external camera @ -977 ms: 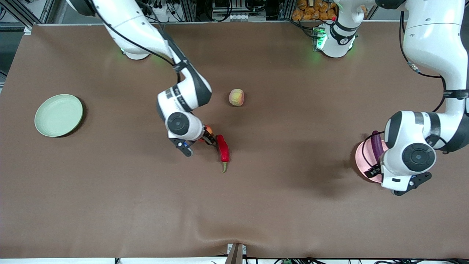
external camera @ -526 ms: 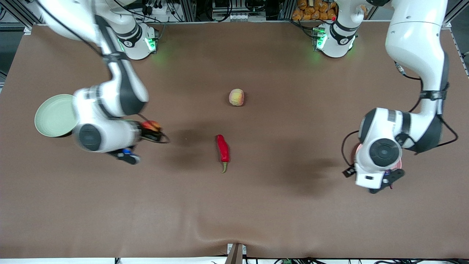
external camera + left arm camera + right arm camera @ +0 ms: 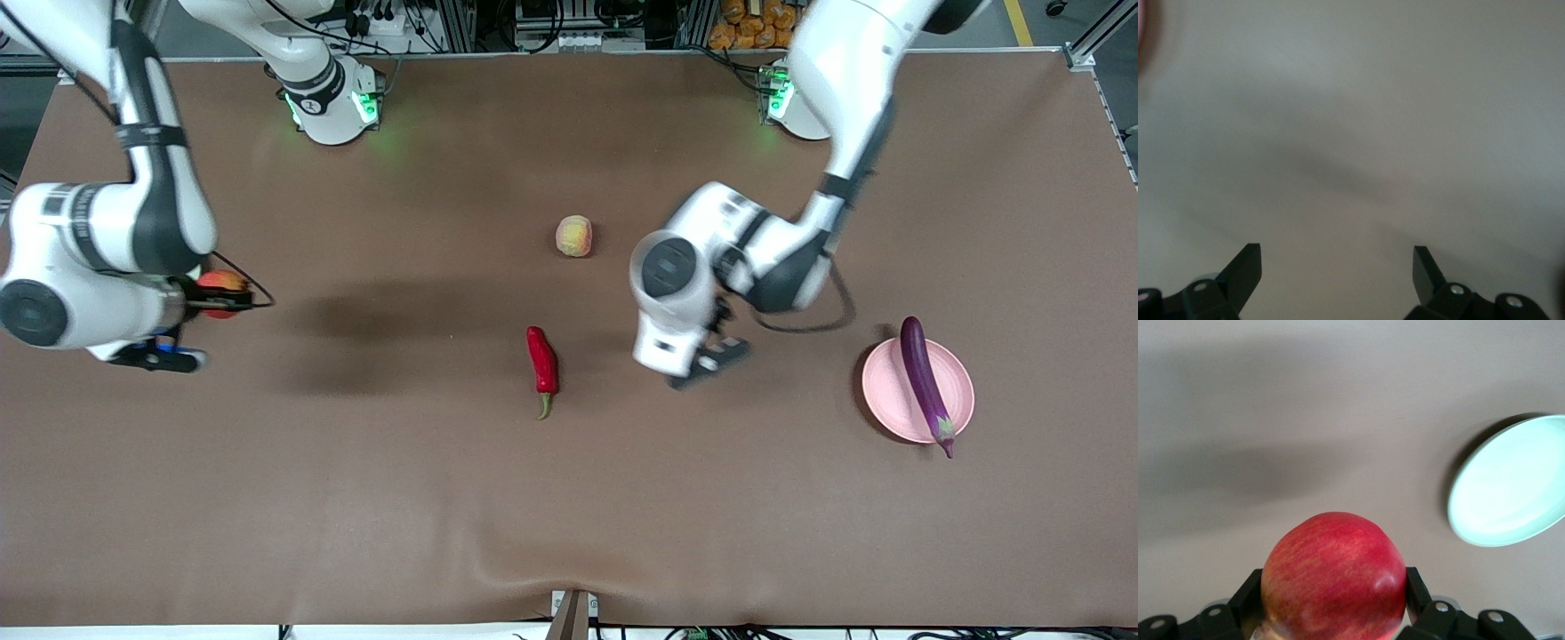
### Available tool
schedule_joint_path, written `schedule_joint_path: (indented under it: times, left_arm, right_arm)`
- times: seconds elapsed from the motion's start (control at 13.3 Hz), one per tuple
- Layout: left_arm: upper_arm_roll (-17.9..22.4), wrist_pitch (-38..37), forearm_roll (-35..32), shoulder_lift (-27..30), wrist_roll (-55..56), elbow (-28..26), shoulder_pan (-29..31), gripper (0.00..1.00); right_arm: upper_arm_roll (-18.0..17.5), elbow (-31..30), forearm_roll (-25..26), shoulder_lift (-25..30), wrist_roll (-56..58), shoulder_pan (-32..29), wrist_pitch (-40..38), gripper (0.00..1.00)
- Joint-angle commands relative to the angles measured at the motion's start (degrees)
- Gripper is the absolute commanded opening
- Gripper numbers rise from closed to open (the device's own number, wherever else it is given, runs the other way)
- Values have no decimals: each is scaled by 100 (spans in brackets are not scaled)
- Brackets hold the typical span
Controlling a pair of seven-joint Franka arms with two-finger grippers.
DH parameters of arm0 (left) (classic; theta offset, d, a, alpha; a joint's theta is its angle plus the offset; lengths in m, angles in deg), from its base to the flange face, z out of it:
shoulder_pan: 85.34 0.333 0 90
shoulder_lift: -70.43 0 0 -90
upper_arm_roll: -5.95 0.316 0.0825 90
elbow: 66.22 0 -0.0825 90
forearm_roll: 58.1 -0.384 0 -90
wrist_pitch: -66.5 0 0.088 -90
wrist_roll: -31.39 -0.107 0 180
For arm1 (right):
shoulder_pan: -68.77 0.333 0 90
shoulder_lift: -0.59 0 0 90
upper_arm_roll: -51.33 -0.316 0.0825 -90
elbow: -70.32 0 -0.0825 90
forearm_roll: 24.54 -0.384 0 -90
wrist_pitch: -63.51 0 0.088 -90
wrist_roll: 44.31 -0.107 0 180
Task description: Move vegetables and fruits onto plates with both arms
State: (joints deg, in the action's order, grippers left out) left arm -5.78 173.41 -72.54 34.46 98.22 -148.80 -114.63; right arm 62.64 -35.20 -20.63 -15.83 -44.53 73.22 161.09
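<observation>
Apple (image 3: 1335,576): red, clamped between the two fingers of the right gripper (image 3: 1335,597), up in the air over the table's brown cloth (image 3: 356,498) at the right arm's end.
Green plate (image 3: 1511,483): the right wrist view shows it empty, near the apple; in the front view the right arm covers it completely.
Left gripper (image 3: 1337,270): fingers spread wide with nothing between them, over bare cloth between the chili and the pink plate; only the left wrist view shows this, since in the front view the arm's wrist hides the fingers.
Chili (image 3: 541,363): lies on the cloth near the table's middle, nearer to the front camera than the peach, green stem toward the camera.
Peach (image 3: 574,236): alone on the cloth, well apart from both plates.
Eggplant (image 3: 924,382): lies across the pink plate (image 3: 956,396), both ends past the rim.
Open room: wide bare cloth between the chili and the front edge.
</observation>
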Motion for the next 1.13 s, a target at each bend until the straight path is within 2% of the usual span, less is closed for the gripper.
schedule_joint_path:
  times: [0.0, 0.08, 0.3, 0.38, 0.53, 0.68, 0.9, 1.05]
  left_arm:
    - [66, -48, 126, -312, 346, 513, -505, 100]
    - [92, 179, 117, -409, 636, 602, -690, 100]
    - [145, 1495, 65, -489, 1480, 620, -1034, 100]
    - [145, 1926, 65, -507, 1621, 620, -1043, 100]
    - [293, 2621, 38, -734, 1737, 664, -1183, 100]
    - [932, 2974, 29, -997, 1921, 681, -1665, 100]
    - [2136, 3335, 29, -1568, 2473, 953, -2632, 100]
    - [2438, 3494, 29, -1745, 2642, 954, -2923, 100]
  right_arm:
    - [835, -1083, 119, 491, 1221, -111, 856, 0]
    - [1169, -1189, 119, 447, 1704, -137, 1032, 0]
    - [1838, -1708, 119, 377, 2909, -356, 2006, 0]
    - [1953, -1761, 119, 185, 3462, -601, 2349, 0]
    - [1955, -1849, 110, -150, 3993, -1024, 3008, 0]
    - [1946, -1876, 84, -405, 4301, -1288, 3380, 0]
    - [1946, -1753, 31, -791, 4390, -1359, 3924, 0]
    - [1937, -1508, -100, -994, 4600, -1368, 3926, 0]
